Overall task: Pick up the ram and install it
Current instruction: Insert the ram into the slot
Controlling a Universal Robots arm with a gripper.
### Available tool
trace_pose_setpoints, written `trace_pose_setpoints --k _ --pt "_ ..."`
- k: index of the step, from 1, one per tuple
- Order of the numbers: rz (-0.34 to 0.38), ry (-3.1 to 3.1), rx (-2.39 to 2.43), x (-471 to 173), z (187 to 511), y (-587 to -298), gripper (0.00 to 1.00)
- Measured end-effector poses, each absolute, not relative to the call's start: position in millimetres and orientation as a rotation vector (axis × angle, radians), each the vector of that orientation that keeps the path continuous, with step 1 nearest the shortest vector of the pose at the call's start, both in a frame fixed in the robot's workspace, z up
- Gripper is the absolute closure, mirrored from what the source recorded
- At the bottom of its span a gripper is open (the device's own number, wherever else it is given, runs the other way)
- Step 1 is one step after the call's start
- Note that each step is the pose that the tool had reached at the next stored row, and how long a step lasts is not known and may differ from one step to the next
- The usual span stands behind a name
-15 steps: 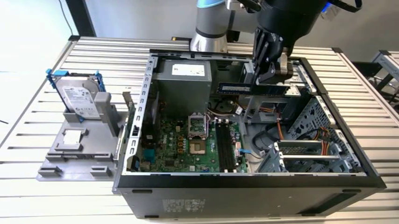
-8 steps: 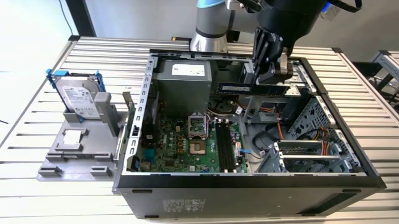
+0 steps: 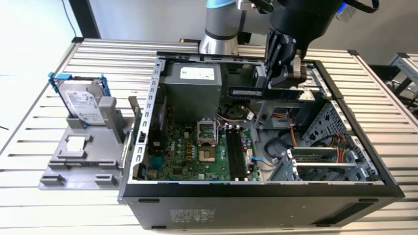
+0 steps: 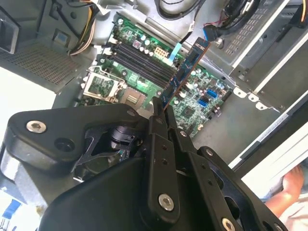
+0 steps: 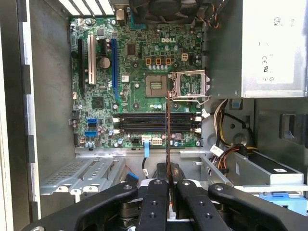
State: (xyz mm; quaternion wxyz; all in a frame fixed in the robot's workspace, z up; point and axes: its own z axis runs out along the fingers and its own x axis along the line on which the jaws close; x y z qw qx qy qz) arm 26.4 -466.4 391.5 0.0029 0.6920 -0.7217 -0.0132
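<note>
One arm (image 3: 222,24) reaches down over an open computer case (image 3: 261,205) that sits on the slatted counter (image 3: 46,210). Its pincer (image 3: 287,85) is clenched on the ram (image 3: 251,91). The ram is a thin dark stick, and a long part of it pokes out from between the fingertips. It hangs in the air and touches nothing but the pincer.

Far below the pincer lies the green board (image 3: 189,152) on the floor of the case. In the first wrist view the pincer (image 5: 171,185) holds the ram (image 5: 168,134) thin edge up. Past the tip of the stick you can see the long black slots (image 5: 156,122) on the green board (image 5: 139,82). The ram is not in a slot yet.

In the second wrist view the ram (image 4: 185,72) slants away from the pincer (image 4: 161,115), with the black slots (image 4: 139,55) just off to one side of it.

A big silver box (image 3: 193,88) stands inside the case, near the free end of the ram. Well away from the pincer, outside the case toward the exterior view's left, a hard drive (image 3: 83,103) stands in a grey holder (image 3: 78,166).
</note>
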Motion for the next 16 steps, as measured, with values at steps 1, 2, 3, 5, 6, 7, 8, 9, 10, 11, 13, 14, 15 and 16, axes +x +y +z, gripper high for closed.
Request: trace_pose_setpoints --k 1,2,3,5,6,7,8,9,10,11,13,14,15,16 --pt "-0.042 -2.273 2.16 26.5 391.5 -466.3 1.0" --pt "-0.042 -2.283 2.149 26.5 391.5 -466.3 1.0" --pt "-0.042 -2.294 2.139 26.5 391.5 -466.3 1.0" --pt "-0.042 -2.316 2.114 26.5 391.5 -466.3 1.0" --pt "-0.042 -2.327 2.103 26.5 391.5 -466.3 1.0" --pt "-0.042 -2.337 2.092 26.5 391.5 -466.3 1.0" --pt "-0.042 -2.346 2.082 26.5 391.5 -466.3 1.0" --pt "-0.042 -2.355 2.072 26.4 391.5 -466.3 1.0" --pt "-0.042 -2.365 2.061 26.4 391.5 -466.3 1.0" --pt "-0.042 -2.375 2.049 26.5 391.5 -466.3 1.0" --pt "-0.042 -2.394 2.027 26.4 391.5 -466.4 1.0" --pt "-0.042 -2.404 2.016 26.5 391.5 -466.3 1.0" --pt "-0.042 -2.414 2.005 26.4 391.5 -466.3 1.0" --pt "-0.042 -2.424 1.993 26.5 391.6 -466.3 1.0"
